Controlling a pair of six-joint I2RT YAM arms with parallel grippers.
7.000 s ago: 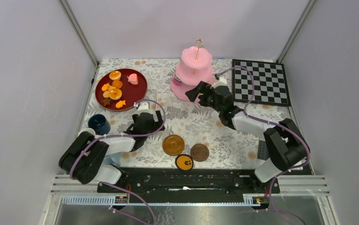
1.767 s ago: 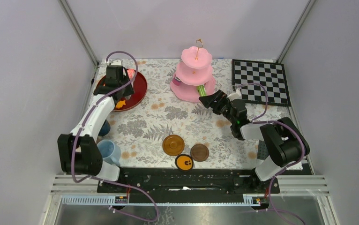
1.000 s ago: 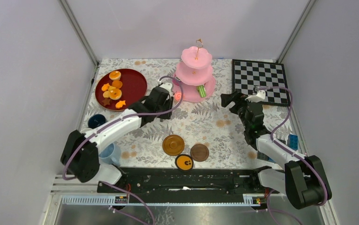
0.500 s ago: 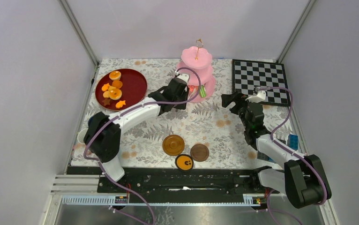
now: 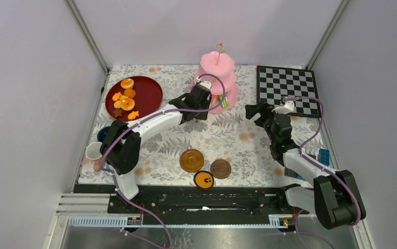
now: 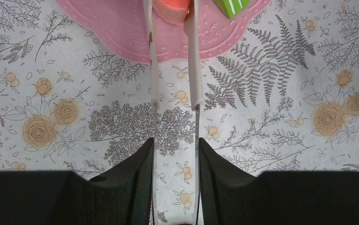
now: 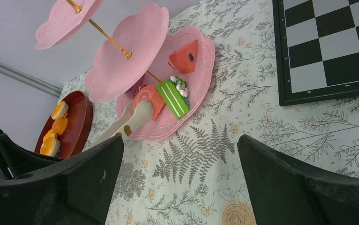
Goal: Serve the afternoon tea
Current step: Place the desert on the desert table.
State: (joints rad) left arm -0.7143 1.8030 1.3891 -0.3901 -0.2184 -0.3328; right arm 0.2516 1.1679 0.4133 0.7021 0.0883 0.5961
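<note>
Left end effector [image 6: 170,13] grasps white tongs pinching a pink rolled pastry [image 7: 150,97] at the near edge of the pink cake stand's [image 7: 203,70] bottom tier, just left of a green slice [image 7: 173,97]. I see the right end effector [image 5: 253,111] released, jaws wide, over the surface [image 5: 212,136] near the chessboard [image 5: 288,91].

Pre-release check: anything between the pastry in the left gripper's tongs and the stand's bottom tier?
Nothing visible does. The left gripper holds tongs with the pink-orange pastry between their tips over a bare part of the bottom tier. The green slice lies right beside it; contact unclear. The middle tier overhangs above. The right gripper is open, well clear.
</note>
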